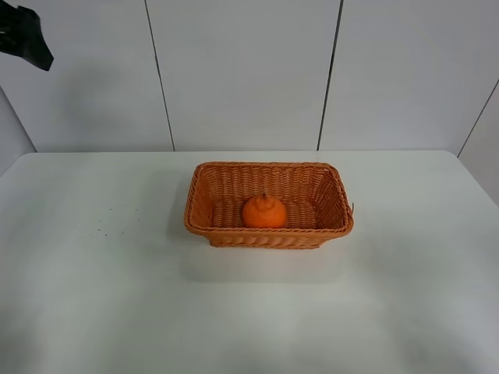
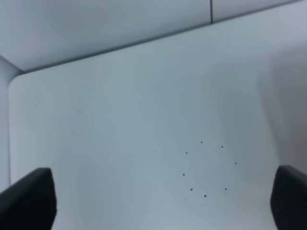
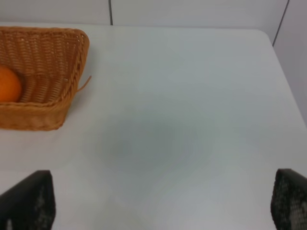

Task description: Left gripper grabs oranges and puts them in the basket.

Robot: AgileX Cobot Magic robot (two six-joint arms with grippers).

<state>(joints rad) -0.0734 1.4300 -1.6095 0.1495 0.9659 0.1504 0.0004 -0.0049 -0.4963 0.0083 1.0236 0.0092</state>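
**A:** What is the left gripper (image 2: 159, 203) doing?

**B:** It is released. Its two dark fingers stand wide apart at the edges of the left wrist view, with nothing between them. Below is only bare table (image 2: 144, 110) and a few dark specks (image 2: 204, 167). The right gripper (image 3: 159, 203) is spread just as wide and is also empty.

**A:** Where is the orange?

**B:** The orange (image 1: 263, 212) sits on the floor of the basket (image 1: 269, 166), close to the front wall and about midway along it. I see no other fruit on the table, so I judge the placing done. At most the arm has to park. A black shape (image 1: 27, 35) in the upper left corner of the high view, which I take for that arm, is well apart from the basket.

**A:** What about shapes and surfaces?

**B:** The orange is round and bright, with a knob and a small stem on top. The basket is rectangular woven wicker, orange-brown, with flared sides and a rolled rim. A loose strand (image 3: 85, 82) pokes out at one corner. The table is smooth, matt white, with rounded corners. Behind it are pale wall panels (image 1: 242, 70) divided by dark seams.
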